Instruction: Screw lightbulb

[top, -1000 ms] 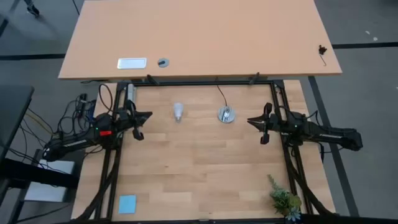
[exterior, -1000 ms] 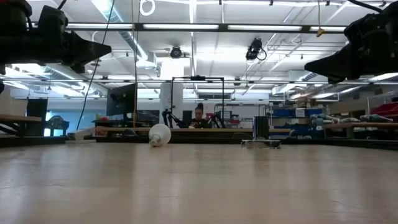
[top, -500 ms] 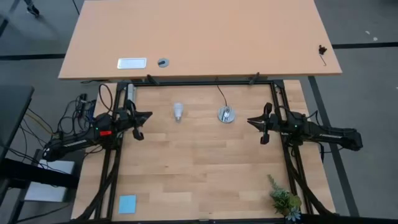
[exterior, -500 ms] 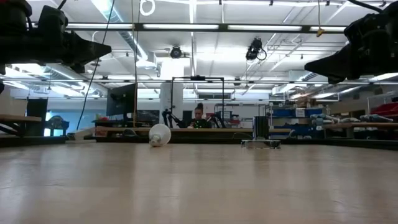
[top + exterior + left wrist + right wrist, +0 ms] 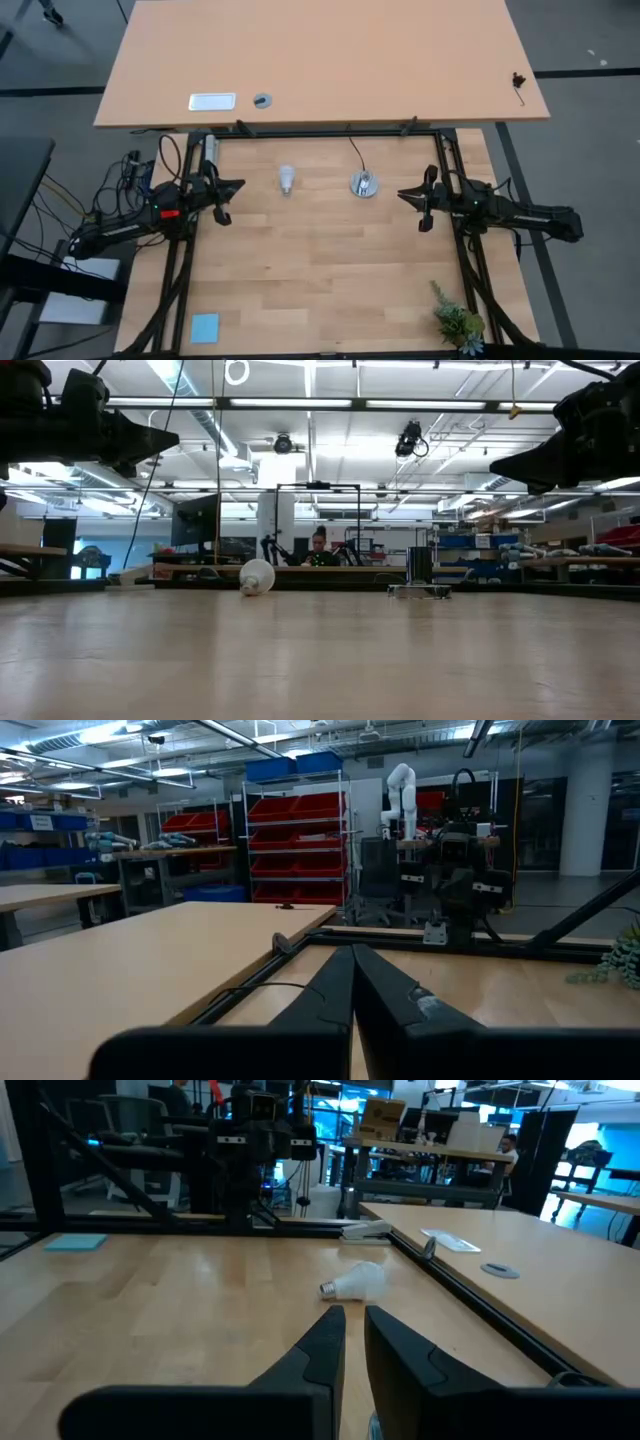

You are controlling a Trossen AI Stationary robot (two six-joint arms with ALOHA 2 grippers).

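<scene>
Nearest the front edge of the table (image 5: 320,290), a blue square pad (image 5: 205,327) lies toward the front left corner and a small green plant (image 5: 456,322) toward the front right corner. Farther in, the left gripper (image 5: 236,185) hangs above the left edge and the right gripper (image 5: 404,194) above the right edge, each pointing toward the table's middle, each empty. The left one's fingers are pressed together; the right one's fingers stand almost together, with only a thin slit between them.

Beyond them, toward the back edge, the lightbulb (image 5: 287,179) lies on its side, well apart from both grippers. The silver socket disc (image 5: 363,184) sits near it on the right, its black cord (image 5: 354,152) running to the back edge.

Nothing has been grasped, so the work looks unstarted. The risks ahead seem plain: the rounded bulb could roll away if a fingertip nudges it before closing; a pinch on the smooth glass may slip; and the loose socket could turn or slide during threading unless the other arm steadies it, cross-threading the metal base.
</scene>
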